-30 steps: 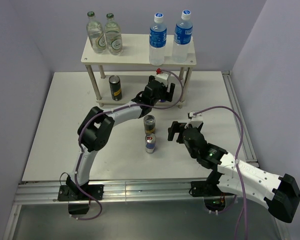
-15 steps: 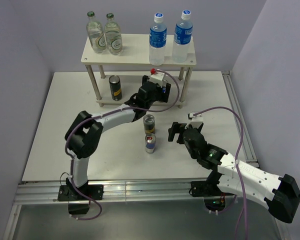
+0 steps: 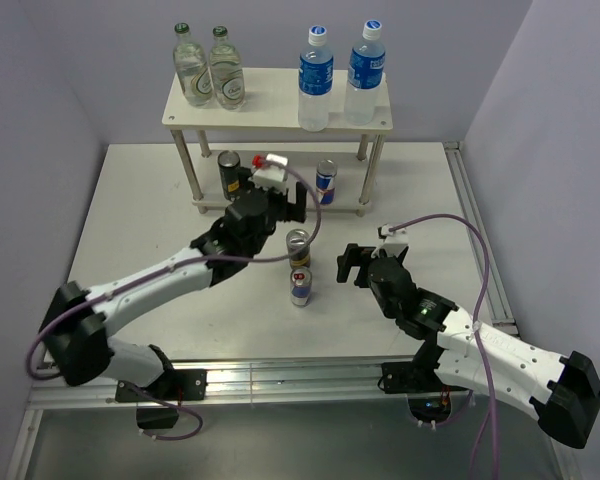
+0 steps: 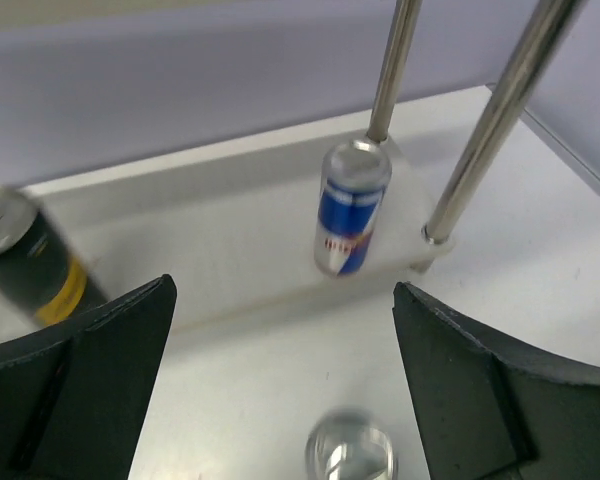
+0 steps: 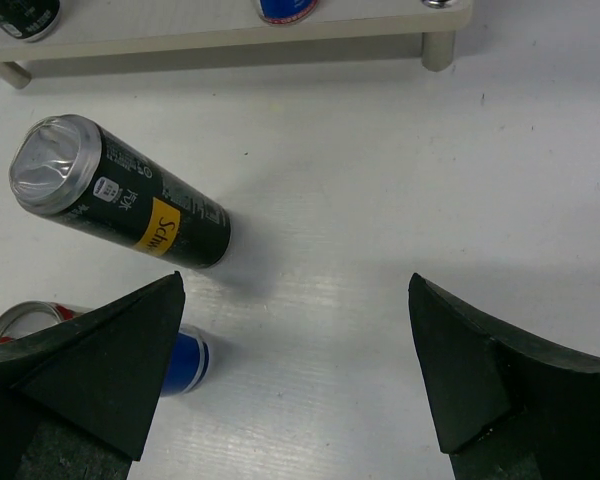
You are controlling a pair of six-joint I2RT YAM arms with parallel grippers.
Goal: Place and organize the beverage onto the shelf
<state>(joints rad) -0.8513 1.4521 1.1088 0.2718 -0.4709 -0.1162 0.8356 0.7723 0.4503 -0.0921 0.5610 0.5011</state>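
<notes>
The left gripper hangs just near of the shelf, fingers wide apart and empty; on its lower board a blue can stands by the right legs and a dark can at the left (bare board between them). The right gripper, likewise spread, hovers over open table, right of the second dark can and second blue can; both water bottles stand on the top board's right end.

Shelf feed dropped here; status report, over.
Left gripper, right gripper open, empty. Blue can, black can on lower board. Loose black can, loose blue can on table. Nothing blocking.
</notes>
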